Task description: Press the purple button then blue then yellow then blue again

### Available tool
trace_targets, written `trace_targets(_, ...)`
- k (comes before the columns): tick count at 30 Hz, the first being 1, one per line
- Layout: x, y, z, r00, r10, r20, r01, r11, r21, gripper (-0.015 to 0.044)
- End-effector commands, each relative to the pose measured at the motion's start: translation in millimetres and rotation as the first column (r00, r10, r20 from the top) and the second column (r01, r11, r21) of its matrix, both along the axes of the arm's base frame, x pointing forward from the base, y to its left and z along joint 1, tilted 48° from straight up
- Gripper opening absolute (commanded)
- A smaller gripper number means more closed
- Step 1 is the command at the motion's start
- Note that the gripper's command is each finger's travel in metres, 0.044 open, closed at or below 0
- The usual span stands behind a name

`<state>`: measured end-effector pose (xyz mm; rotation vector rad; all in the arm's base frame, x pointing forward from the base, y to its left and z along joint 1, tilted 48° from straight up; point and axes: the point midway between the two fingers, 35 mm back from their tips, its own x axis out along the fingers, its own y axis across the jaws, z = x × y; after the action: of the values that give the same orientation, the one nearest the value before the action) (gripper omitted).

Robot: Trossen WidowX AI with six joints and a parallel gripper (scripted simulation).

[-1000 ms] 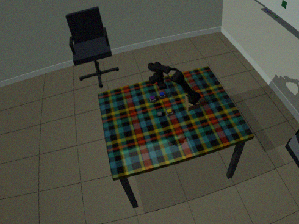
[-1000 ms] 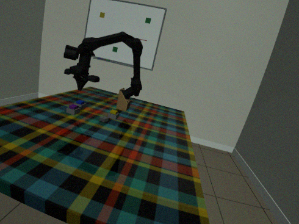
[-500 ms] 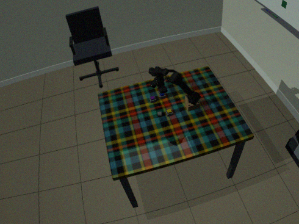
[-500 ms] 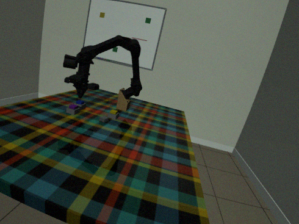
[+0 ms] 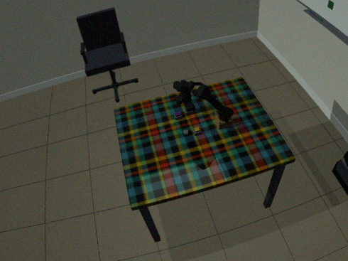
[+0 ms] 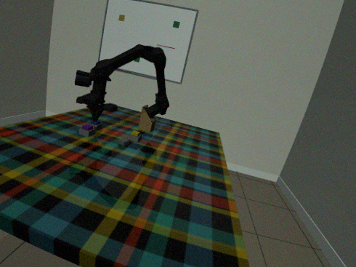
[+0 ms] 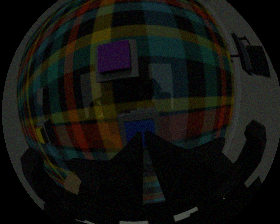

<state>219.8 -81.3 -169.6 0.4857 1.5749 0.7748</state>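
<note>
1. Purple button (image 5: pixel 177 114) (image 6: pixel 87 126) (image 7: pixel 114 56): at 8 o'clock from the blue one in the exterior view, its cap standing above a gray housing. It should be light and springy; nothing touches it.
2. Gripper (image 5: pixel 190 109) (image 6: pixel 95 119) (image 7: pixel 143 135): narrow fingers pressed together, pinching nothing, pointing down with the tips at the blue cap. Whether the cap has sunk, I cannot tell.
3. Blue button (image 6: pixel 96 122) (image 7: pixel 140 125): directly at 6 o'clock beneath the fingers in the exterior view. Likely a short, stiff spring in a light housing that could skid under a slanted push; it wants no grasp, just a straight press at mid-cap until it bottoms out, then a clean lift.
4. Gray block (image 5: pixel 185 132) (image 6: pixel 124 140): at 8 o'clock from the yellow button in the exterior view, probably light enough to shift if brushed, so leave it alone.
5. Yellow button (image 5: pixel 197 129) (image 6: pixel 135 133) (image 7: pixel 40 134): around 4 o'clock from the blue one in the exterior view, untouched. Take it from straight above, closed tips centered.
</note>
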Motion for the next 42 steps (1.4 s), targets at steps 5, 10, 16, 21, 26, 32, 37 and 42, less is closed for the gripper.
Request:
trace_targets(5, -3, 4, -1, 1.0, -0.005, -0.011, 0.005, 1.0, 0.009, 0.002)
trace_targets(10, -3, 4, -1, 1.0, -0.005, -0.011, 0.005, 1.0, 0.009, 0.002)
trace_targets(16, -3, 4, -1, 1.0, -0.005, -0.011, 0.005, 1.0, 0.009, 0.002)
trace_targets(21, -3, 4, -1, 1.0, -0.005, -0.011, 0.005, 1.0, 0.009, 0.002)
trace_targets(26, 2, -20, 21, 1.0, -0.005, -0.011, 0.005, 1.0, 0.008, 0.002)
trace_targets(32, 9, -48, 47, 1.0, -0.005, -0.012, 0.005, 1.0, 0.006, 0.002)
trace_targets(37, 12, -64, 64, 1.0, -0.005, -0.012, 0.005, 1.0, 0.006, 0.002)
trace_targets(42, 18, -43, 94, 1.0, -0.007, -0.013, 0.007, 1.0, 0.002, 0.002)
